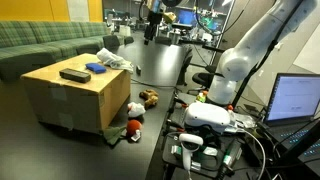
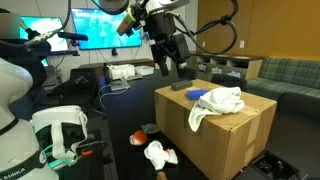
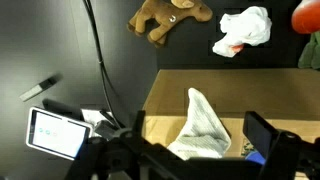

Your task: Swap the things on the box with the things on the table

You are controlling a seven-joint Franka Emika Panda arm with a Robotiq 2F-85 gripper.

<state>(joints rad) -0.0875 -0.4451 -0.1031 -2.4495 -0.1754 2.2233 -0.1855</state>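
Note:
The tan cardboard box (image 1: 75, 95) (image 2: 225, 130) (image 3: 175, 95) stands on the dark table (image 1: 160, 65) (image 2: 125, 115) (image 3: 50, 40). On its top lie a crumpled white cloth (image 2: 220, 100) (image 3: 205, 125), a blue item (image 1: 96, 68) (image 2: 196, 95) and a dark flat object (image 1: 74, 74) (image 2: 180, 86). Beside the box on the table lie a brown plush (image 1: 148, 98) (image 3: 168, 18), a white plush (image 1: 133, 108) (image 2: 160, 153) (image 3: 243, 30) and a red toy (image 1: 133, 127) (image 3: 308, 15). My gripper (image 1: 150, 35) (image 2: 170, 65) (image 3: 200, 140) hangs open high above the table, beside the box, holding nothing.
A cluttered desk holds a laptop (image 1: 295, 98) and white devices (image 1: 205, 115) (image 2: 60, 130). The robot's white base (image 1: 245, 60) stands beside it. A green sofa (image 1: 45, 40) runs behind the box. A black cable (image 3: 100, 60) and a marker (image 3: 40, 88) lie on the table.

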